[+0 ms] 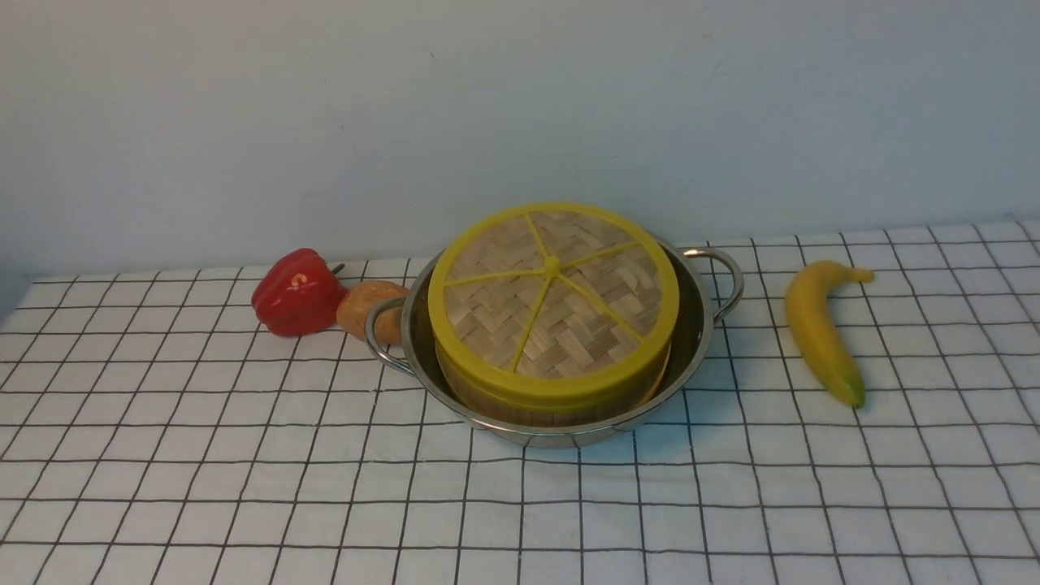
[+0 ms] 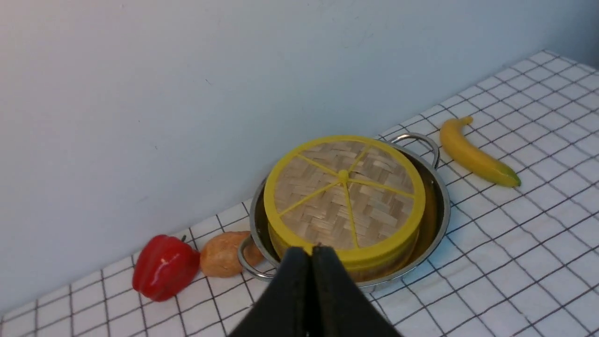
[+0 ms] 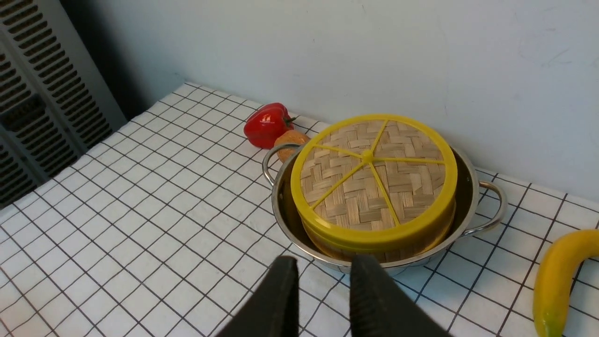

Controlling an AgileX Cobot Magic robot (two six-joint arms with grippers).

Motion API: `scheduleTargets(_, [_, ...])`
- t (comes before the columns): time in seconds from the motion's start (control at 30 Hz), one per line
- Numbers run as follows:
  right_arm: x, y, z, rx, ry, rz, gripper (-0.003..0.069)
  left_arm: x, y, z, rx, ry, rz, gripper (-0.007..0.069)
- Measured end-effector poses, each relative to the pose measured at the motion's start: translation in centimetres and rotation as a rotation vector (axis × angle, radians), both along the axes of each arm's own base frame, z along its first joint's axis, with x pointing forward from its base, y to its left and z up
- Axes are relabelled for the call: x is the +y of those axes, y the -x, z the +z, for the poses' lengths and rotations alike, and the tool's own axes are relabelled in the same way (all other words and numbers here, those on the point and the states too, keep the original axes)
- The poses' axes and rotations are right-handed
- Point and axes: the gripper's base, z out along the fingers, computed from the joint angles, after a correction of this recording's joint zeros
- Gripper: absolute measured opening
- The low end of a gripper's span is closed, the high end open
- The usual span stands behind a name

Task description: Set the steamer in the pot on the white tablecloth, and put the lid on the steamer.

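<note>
Where the white tablecloth [image 1: 244,487] runs nearest the robot, its black-gridded squares lie bare across the whole front, giving open room on every near side of the pot [image 1: 699,325]. In the left wrist view the left gripper [image 2: 311,250] has its black fingers pressed together with no gap, holding nothing, raised above the cloth on the near side of the pot. In the right wrist view the right gripper [image 3: 323,264] has its fingers spread with a clear gap of cloth showing between them, pinching nothing, also short of the pot's near rim.

The pot sits about mid-table, a wide shallow shiny steel vessel with a loop handle on each side. Inside it stands the steamer [image 1: 520,404], its bamboo wall showing just below the lid [image 1: 555,302], with a ring of steel visible between steamer and pot wall all round. The lid rests on top of the steamer: a flat woven disc with a yellow rim and yellow spokes meeting at a small centre knob.

To the right, well apart from the pot's handle, lies a banana [image 1: 821,329]. To the left, a brown round thing [image 1: 366,307] sits just behind the left handle, with a red pepper [image 1: 296,292] touching it. Beyond them the cloth ends at a plain pale wall [image 1: 520,106].
</note>
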Motion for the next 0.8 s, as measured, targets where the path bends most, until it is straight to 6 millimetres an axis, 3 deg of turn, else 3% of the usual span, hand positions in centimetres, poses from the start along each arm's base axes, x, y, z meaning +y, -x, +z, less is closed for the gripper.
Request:
scheduleTargets(0.23, [0.1, 0.0, 0.0, 0.003, -0.011, 0.005, 0.0197, 0.9, 3.4, -5.3, -0.017, 0.167, -0.036, -0.0022])
scheduleTargets(0.33, [0.1, 0.0, 0.0, 0.003, -0.013, 0.006, 0.0203, 1.0, 4.6, -6.5, 0.006, 0.208, -0.063, -0.0022])
scheduleTargets(0.5, [0.1, 0.0, 0.0, 0.003, -0.013, 0.007, 0.0211, 1.4, 5.4, -7.4, 0.030, 0.152, -0.077, -0.0013])
scheduleTargets(0.8, [0.1, 0.0, 0.0, 0.004, -0.014, 0.006, 0.0231, 2.0, 4.6, -7.7, -0.050, 0.053, -0.005, 0.0010])
